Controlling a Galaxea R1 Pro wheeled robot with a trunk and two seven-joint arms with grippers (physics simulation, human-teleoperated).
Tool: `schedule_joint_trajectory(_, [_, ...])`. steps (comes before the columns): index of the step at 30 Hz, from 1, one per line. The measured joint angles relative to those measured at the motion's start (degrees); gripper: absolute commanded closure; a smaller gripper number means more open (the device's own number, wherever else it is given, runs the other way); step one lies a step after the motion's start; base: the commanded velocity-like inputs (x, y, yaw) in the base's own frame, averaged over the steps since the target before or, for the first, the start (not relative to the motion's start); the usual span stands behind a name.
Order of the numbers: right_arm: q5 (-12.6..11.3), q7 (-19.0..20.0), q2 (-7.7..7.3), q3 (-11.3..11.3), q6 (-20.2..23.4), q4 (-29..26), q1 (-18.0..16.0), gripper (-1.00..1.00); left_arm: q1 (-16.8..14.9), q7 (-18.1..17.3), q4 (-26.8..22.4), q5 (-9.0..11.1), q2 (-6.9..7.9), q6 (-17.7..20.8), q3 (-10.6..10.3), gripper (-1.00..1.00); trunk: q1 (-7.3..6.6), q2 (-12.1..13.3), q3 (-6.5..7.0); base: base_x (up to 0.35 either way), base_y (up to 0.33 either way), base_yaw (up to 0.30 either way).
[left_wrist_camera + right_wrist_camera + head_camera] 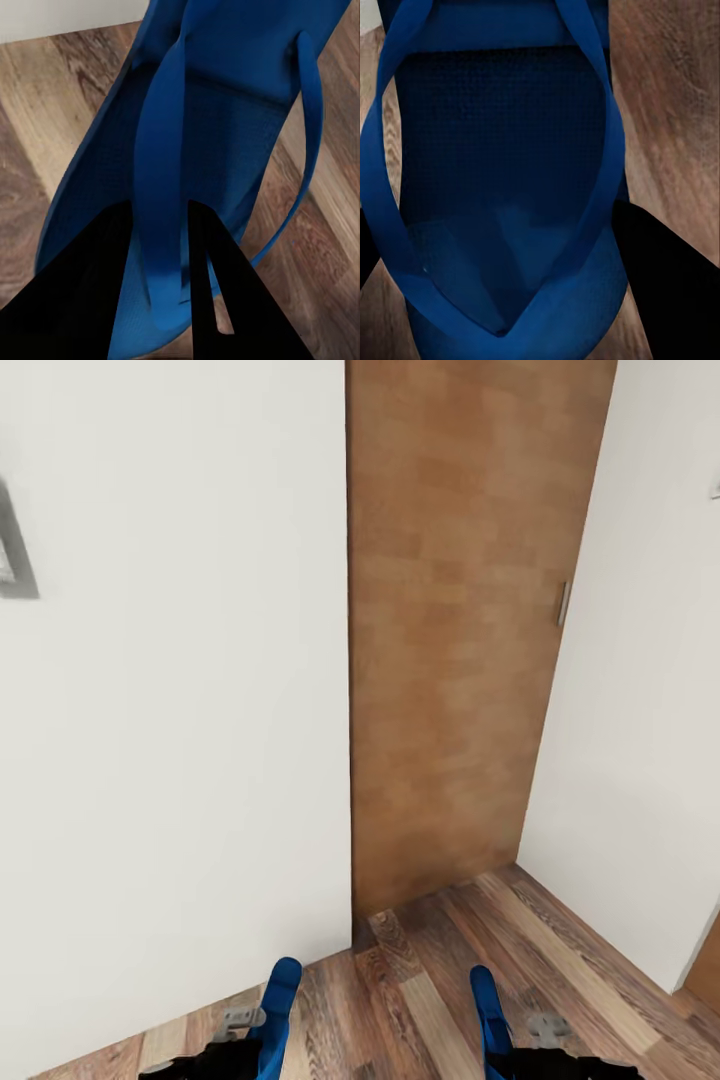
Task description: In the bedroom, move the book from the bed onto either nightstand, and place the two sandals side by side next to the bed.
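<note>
Carrying step: each gripper, left [245, 1050] and right [520, 1060], clamps 1 sandal [217, 112] [502, 187]; wooden door [460, 620] at 12 o'clock. Next, find the bed.

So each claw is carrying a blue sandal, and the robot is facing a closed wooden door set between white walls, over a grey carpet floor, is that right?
Not quite: the floor is brown wood plank, not grey carpet, as the head view shows. The rest holds: the left claw and right claw each carry a blue sandal, facing the wooden door between white walls.
</note>
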Motion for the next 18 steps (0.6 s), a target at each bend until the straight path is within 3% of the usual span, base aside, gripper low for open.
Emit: schedule_joint_trajectory(18, [0.0,-0.05,0.0,-0.08,0.0,0.0,0.0,1.0,0.14,-0.13,0.0,0.02,-0.06,-0.29,0.01,1.0,0.0,0.0,0.0,0.0,0.0,0.294])
